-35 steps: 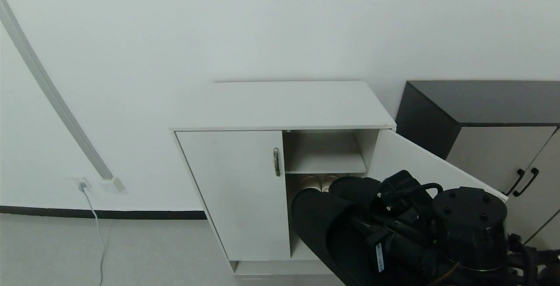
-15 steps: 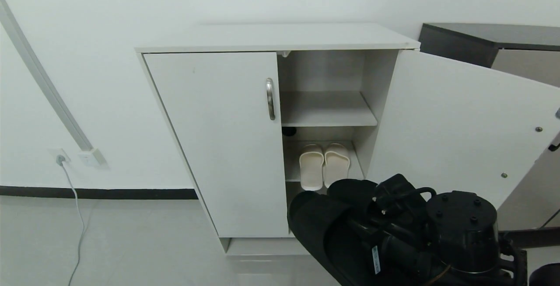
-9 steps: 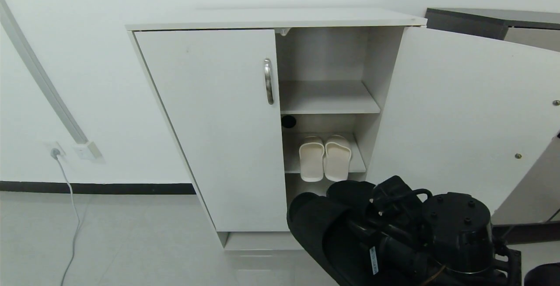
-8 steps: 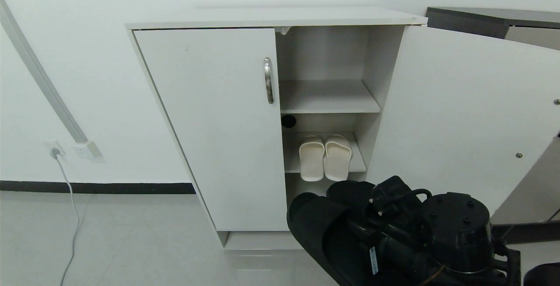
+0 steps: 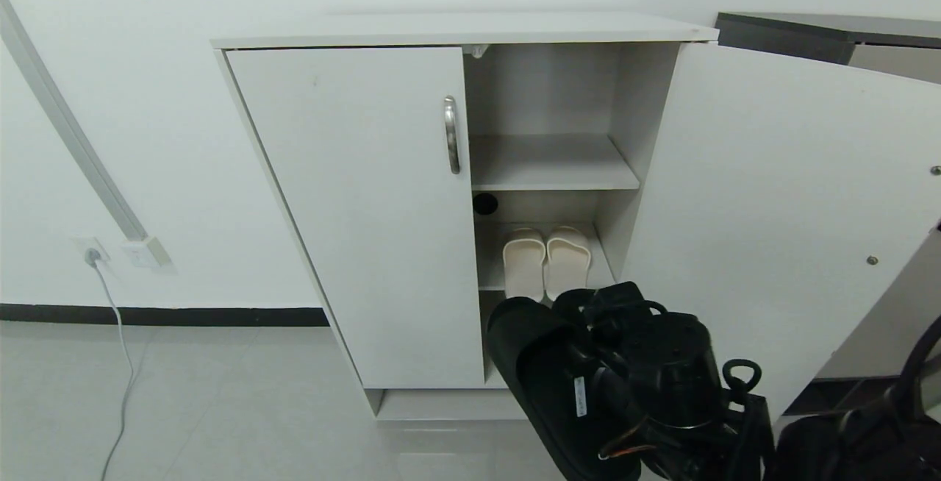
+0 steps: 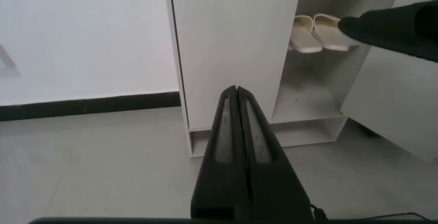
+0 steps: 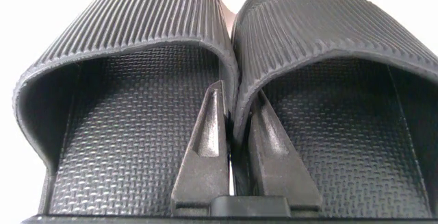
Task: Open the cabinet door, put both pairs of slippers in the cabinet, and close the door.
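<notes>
The black slippers (image 7: 137,107) are a matched pair with ribbed straps and a diamond-textured footbed, held side by side so their inner walls press together. The right gripper (image 7: 237,94) has its two fingers nearly closed, one inside each slipper, pinching those inner walls between them. In the head view the pair (image 5: 540,371) sits at lower centre, toes pointing up toward the cabinet's lower opening. Whether the toes have passed the front edge is hard to judge from this angle.

The white cabinet (image 5: 456,29) fills the middle of the frame. Its left door (image 5: 367,209) is closed and carries a vertical metal handle (image 5: 451,135). The right door (image 5: 772,209) is swung wide open toward the right edge. Inside, an upper shelf (image 5: 551,165) runs across the open half. On the shelf below it, a pair of cream slippers (image 5: 545,264) lies heels outward, just above the black pair. The right arm and the black pair hide most of the bottom compartment.

The left gripper (image 6: 236,94) hangs low over the grey floor in front of the closed door, its fingers pressed flat together with nothing between them.

A dark cabinet (image 5: 823,32) stands at upper right. A wall socket (image 5: 92,254) with a trailing cable is at lower left.
</notes>
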